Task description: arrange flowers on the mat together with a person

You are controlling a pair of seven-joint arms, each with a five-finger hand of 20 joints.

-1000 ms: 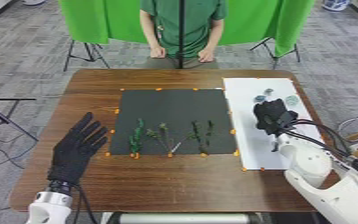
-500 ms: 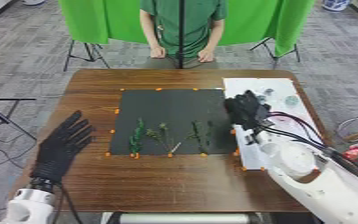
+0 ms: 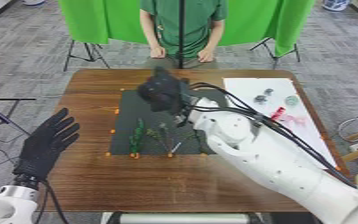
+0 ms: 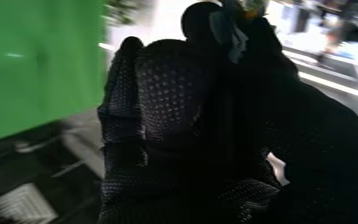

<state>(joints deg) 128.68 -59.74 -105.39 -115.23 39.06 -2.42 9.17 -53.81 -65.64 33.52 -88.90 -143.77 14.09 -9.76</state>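
**Delicate Piece in Pinch, Right Hand at Far Side of Mat**

From where I stand, the black-gloved right hand (image 3: 162,94) is over the far part of the dark grey rectangular mat (image 3: 127,112). Thumb and finger pinch a grey-green, leaf-like piece (image 4: 231,39).

Handling, as judged: light, soft, easily creased. Grip by the stem; apply minimal pressure.

View reference: the right wrist view shows the pinch; the head view shows the hand's position and slender green sprigs (image 3: 135,137) on the mat's near part. Black-gloved left hand (image 3: 44,147): fingers spread.
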